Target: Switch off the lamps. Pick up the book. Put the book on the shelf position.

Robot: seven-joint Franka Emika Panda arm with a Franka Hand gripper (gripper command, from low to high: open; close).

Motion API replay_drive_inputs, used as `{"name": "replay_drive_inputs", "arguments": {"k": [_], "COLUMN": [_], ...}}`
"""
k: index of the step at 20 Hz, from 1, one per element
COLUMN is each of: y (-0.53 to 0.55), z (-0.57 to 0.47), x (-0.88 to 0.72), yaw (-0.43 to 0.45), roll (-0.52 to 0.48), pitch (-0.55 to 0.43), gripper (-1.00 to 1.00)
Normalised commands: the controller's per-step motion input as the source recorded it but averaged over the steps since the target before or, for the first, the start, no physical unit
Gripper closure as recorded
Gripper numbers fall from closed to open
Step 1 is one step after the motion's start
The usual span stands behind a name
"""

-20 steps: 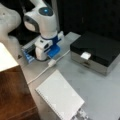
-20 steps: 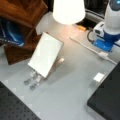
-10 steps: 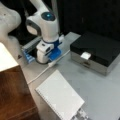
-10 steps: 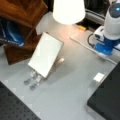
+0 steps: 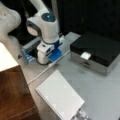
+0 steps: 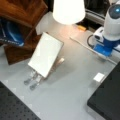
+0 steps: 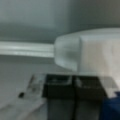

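The arm is reaching down at the far side of the grey worktop [image 5: 100, 90], and its gripper [image 5: 45, 58] is sitting low over a white cable switch [image 7: 85, 60], just above a white cord [image 5: 42, 72] that is running across the worktop. In the wrist view the two dark jaws are pressing together with no gap between them, holding nothing, and the switch block is lying right in front of their tips with the cord leading off to that view's left. A blue part of the hand is showing beside the jaws in both front views.

The lamp [image 6: 68, 10] is glowing brightly in a front view, its white shade [image 6: 68, 11] throwing a warm patch onto the worktop behind the book.

The book [image 5: 60, 97] is lying untouched, well apart from the gripper. In a front view it is resting tilted on a small clear stand [image 6: 32, 80], its lower edge near that stand, its upper edge leaning toward the dark reddish-brown wooden shelf [image 6: 20, 15]. The same book [image 6: 45, 57] is sitting just beside the shelf without being on it. The shelf [image 5: 15, 95] is filling a front view's lower left corner.

A black-topped silver box [image 5: 96, 51] is standing to a front view's right, carrying a small white block [image 5: 85, 55] on its edge
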Motion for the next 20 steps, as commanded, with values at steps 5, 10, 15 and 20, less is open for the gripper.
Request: {"name": "replay_drive_inputs", "arguments": {"k": [5, 10, 15, 20], "y": [-0.20, -0.27, -0.27, -0.23], "z": [-0.42, -0.40, -0.34, -0.10], "x": [-0.72, -0.75, -0.76, -0.72], "yaw": [-0.063, -0.048, -0.038, -0.051], "roll": [-0.022, -0.037, -0.022, 0.017], "pitch": [-0.469, -0.461, -0.433, -0.360], "gripper": [1.00, 1.00, 1.00, 1.00]}}
